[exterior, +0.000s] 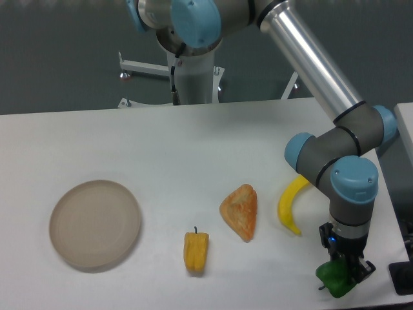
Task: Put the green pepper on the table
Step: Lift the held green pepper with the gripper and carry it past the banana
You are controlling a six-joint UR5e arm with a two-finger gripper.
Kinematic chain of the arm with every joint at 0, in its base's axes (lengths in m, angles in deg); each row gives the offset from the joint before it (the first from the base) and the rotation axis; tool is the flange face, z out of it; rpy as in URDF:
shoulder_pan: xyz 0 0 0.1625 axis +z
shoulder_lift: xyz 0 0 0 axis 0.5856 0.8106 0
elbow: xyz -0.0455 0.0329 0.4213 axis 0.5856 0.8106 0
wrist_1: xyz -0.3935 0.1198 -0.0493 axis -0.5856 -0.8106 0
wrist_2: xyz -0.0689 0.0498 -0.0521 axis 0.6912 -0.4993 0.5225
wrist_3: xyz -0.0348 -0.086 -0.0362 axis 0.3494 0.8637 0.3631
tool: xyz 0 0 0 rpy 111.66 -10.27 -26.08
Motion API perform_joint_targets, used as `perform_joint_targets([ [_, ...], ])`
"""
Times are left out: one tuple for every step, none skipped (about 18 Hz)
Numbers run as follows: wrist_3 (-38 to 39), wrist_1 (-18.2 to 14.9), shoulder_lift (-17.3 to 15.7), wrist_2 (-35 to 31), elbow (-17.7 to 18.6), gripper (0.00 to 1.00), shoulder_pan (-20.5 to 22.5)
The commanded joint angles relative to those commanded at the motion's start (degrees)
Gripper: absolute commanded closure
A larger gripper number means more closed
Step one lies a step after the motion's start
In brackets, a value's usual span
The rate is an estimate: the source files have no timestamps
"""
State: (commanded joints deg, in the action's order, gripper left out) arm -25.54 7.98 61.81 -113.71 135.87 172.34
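Observation:
The green pepper (334, 279) is a small glossy green lump at the front right of the white table (193, 142). My gripper (344, 271) points down at a tilt over it and its fingers are closed around the pepper. I cannot tell whether the pepper touches the tabletop. The pepper's stem shows at its left.
A yellow banana (290, 203) lies just behind and left of the gripper. An orange triangular pastry (240, 211) is at the middle front, a yellow-orange pepper (196, 250) to its left, and a round beige plate (95, 223) at the left. The table's right edge is close to the gripper.

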Motion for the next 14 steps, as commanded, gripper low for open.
perform_joint_targets([
  [0.09,0.09,-0.17,0.00,0.61,0.67,-0.09],
  [0.09,0.00,-0.52,0.17,0.88,0.67,-0.09],
  [0.52,-0.61,-0.79,0.26,1.23,0.67,-0.09],
  [0.70,-1.49,-1.66,0.26,2.02,0.67,-0.09],
  [0.88,-2.02,-2.63,0.26,3.24,0.67,-0.17],
  [0.97,-2.11,-4.12,0.35,5.08,0.67,-0.18],
  [1.58,-2.11,-5.87,0.44,7.54,0.67,-0.18],
  [2.71,-2.11,-7.80,0.53,10.00,0.67,-0.18],
  [3.86,-2.54,-9.82,0.53,12.20,0.67,-0.26],
  [4.65,-3.85,-11.76,0.53,14.31,0.67,-0.44],
  [4.83,-5.43,-13.61,0.53,16.07,0.67,-0.44],
  [5.01,-7.36,-15.45,0.62,18.00,0.67,-0.44],
  [5.10,-8.86,-17.47,0.62,20.02,0.67,-0.53],
  [5.36,-9.66,-19.67,0.62,22.22,0.67,-0.61],
])
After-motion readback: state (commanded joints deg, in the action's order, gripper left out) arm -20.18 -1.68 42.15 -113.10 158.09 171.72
